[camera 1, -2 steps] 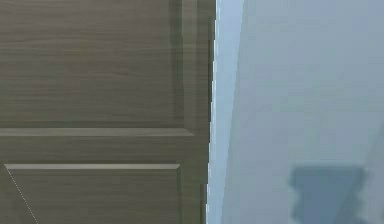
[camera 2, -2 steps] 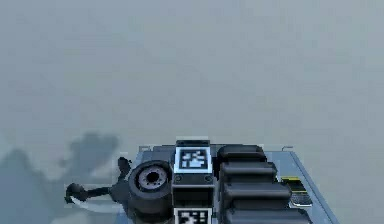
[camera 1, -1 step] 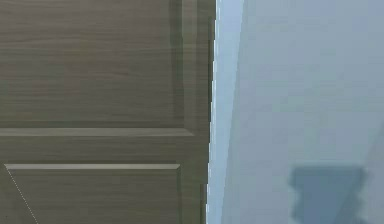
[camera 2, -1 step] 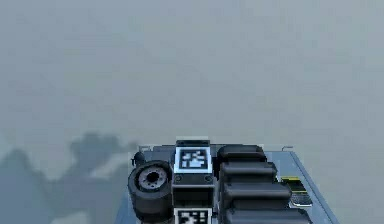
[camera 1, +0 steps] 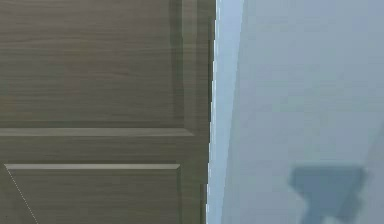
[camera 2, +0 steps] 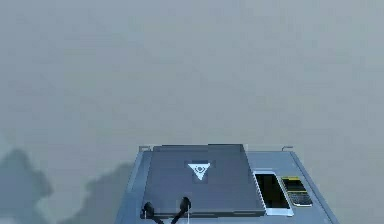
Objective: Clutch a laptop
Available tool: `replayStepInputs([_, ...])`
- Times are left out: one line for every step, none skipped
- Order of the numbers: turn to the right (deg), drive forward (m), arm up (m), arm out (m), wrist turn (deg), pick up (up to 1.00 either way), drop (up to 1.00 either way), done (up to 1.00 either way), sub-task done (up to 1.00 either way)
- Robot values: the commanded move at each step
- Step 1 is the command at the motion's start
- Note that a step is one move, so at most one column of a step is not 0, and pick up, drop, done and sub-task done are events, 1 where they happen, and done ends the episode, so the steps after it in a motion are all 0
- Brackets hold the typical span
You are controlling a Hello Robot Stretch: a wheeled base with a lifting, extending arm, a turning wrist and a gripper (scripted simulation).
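A closed dark grey laptop (camera 2: 198, 178) with a pale triangular mark on its lid lies flat on a small grey-blue table (camera 2: 138, 180) in the arm side view's lower middle. Two thin dark fingers of my gripper (camera 2: 165, 211) rise from the bottom edge over the laptop's near edge. With the laptop lying right behind them on the table, I cannot tell whether the gripper holds anything.
Two phones, a white-framed one (camera 2: 271, 191) and a smaller dark one (camera 2: 296, 192), lie on the table just right of the laptop. A plain grey wall stands behind the table. Ahead, a brown panelled door (camera 1: 95, 110) stands close, with a pale wall (camera 1: 300, 90) to its right.
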Motion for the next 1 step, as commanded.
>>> replayStepInputs([0.0,0.0,0.0,0.0,0.0,1.0,0.0,0.0,0.0])
